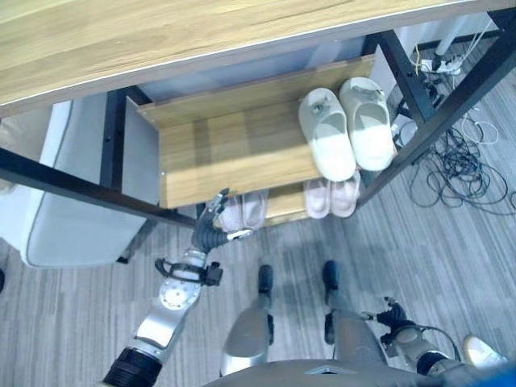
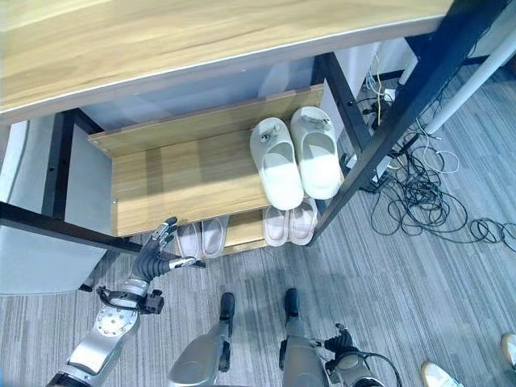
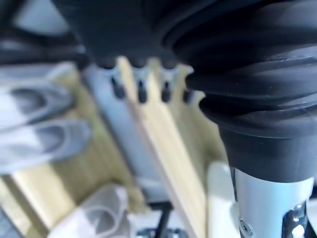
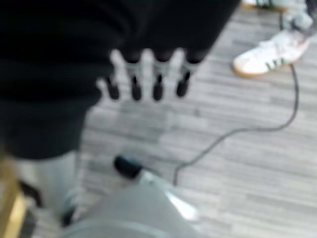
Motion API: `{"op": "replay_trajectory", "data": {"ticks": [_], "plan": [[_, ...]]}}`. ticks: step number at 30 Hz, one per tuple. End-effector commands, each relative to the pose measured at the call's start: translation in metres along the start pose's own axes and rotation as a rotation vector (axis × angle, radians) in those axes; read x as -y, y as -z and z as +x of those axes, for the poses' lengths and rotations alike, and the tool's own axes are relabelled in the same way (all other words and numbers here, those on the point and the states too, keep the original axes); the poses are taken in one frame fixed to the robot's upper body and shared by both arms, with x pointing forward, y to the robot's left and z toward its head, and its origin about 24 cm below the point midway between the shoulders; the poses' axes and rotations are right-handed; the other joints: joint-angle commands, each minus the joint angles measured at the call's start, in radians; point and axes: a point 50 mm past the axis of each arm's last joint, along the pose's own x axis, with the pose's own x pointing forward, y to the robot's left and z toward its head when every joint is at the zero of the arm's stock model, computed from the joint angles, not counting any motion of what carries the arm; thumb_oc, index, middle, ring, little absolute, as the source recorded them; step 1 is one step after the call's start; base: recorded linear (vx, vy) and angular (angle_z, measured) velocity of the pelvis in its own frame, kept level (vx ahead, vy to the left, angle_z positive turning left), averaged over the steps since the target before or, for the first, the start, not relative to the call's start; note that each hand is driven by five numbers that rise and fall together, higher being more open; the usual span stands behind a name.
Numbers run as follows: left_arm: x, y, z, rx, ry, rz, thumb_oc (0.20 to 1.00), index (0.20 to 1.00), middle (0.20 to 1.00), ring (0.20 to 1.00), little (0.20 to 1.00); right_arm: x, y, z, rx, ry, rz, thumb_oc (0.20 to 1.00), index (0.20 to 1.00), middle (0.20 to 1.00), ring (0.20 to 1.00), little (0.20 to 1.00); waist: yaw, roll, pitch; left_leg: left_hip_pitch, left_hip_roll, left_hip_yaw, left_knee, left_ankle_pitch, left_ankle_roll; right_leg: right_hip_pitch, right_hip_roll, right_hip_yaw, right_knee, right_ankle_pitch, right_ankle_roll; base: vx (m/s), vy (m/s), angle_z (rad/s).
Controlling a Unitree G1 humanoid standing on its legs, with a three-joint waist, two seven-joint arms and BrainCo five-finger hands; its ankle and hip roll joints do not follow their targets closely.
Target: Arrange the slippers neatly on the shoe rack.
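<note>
Left hand [image 2: 157, 256] has its fingers spread loose, holding nothing, right beside the pink slippers [image 2: 201, 237] on the lower shelf [image 2: 242, 230]. Right hand [image 4: 148, 74] hangs empty, fingers straight.

Left arm [image 1: 165, 310] in silver-grey metal with a round screwed disc plate; dark ribbed cover over wrist and back of left hand [image 1: 211, 223], silver fingers with dark tips. Right hand [image 4: 148, 74] likewise dark-covered, fingers silver with dark tips. Person's white shoe [image 4: 270, 52] with green stripes
</note>
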Motion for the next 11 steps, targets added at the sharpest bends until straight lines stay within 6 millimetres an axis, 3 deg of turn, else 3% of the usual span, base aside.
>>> {"op": "replay_trajectory", "data": {"ticks": [1,2,4,8,9,10,11], "plan": [[-0.002,-0.008,-0.005,0.052,0.072,-0.051,1.000,1.000,1.000,1.000,1.000,0.001,0.004,-0.002,0.014,-0.009,-0.004,1.000,1.000,1.000,1.000,1.000,0.004,-0.009,-0.011,-0.128,-0.028,-0.067,0.118,-0.060,0.045,-0.049,-0.015,-0.043,0.215,-0.218,0.045,0.02,0.008,0.09],[-0.001,0.019,-0.017,-0.085,0.107,-0.060,1.000,1.000,1.000,1.000,1.000,0.003,0.004,-0.001,0.016,-0.011,0.003,1.000,1.000,1.000,1.000,1.000,0.007,-0.010,-0.015,-0.120,-0.029,-0.068,0.112,-0.060,0.044,-0.040,-0.015,-0.048,0.211,-0.218,0.048,0.00,0.000,0.00],[0.001,0.055,-0.036,-0.276,0.155,-0.073,1.000,1.000,1.000,1.000,1.000,0.008,0.004,-0.001,0.020,-0.010,-0.003,1.000,1.000,1.000,1.000,1.000,0.005,-0.009,-0.020,-0.113,-0.028,-0.064,0.109,-0.060,0.046,-0.033,-0.016,-0.050,0.210,-0.218,0.049,0.03,0.034,-0.02],[-0.001,0.113,-0.080,-0.588,0.182,-0.041,1.000,1.000,1.000,1.000,1.000,0.014,0.014,-0.001,-0.004,-0.008,-0.026,1.000,1.000,1.000,1.000,1.000,0.000,-0.015,-0.037,-0.095,-0.028,-0.066,0.102,-0.064,0.049,-0.018,-0.018,-0.053,0.205,-0.220,0.050,0.04,0.025,0.00],[-0.001,0.114,-0.079,-0.587,0.182,-0.041,1.000,1.000,1.000,1.000,1.000,0.014,0.014,-0.001,-0.004,-0.007,-0.026,1.000,1.000,1.000,1.000,1.000,0.000,-0.014,-0.037,-0.095,-0.028,-0.066,0.101,-0.064,0.049,-0.017,-0.018,-0.054,0.205,-0.221,0.050,0.05,0.018,0.04],[-0.002,0.176,-0.124,-0.959,0.056,0.054,1.000,1.000,1.000,1.000,1.000,0.016,0.028,-0.004,-0.038,-0.020,-0.009,1.000,1.000,1.000,1.000,1.000,-0.012,-0.028,-0.047,-0.081,-0.030,-0.075,0.097,-0.064,0.049,-0.002,-0.021,-0.062,0.199,-0.224,0.047,0.05,0.013,0.16],[-0.012,0.193,-0.147,-1.141,-0.036,0.146,1.000,1.000,1.000,1.000,1.000,0.013,0.037,-0.007,-0.061,-0.030,0.007,1.000,1.000,1.000,1.000,1.000,-0.013,-0.038,-0.055,-0.076,-0.031,-0.078,0.094,-0.065,0.048,0.006,-0.021,-0.068,0.194,-0.227,0.044,0.08,0.020,0.22]]}}
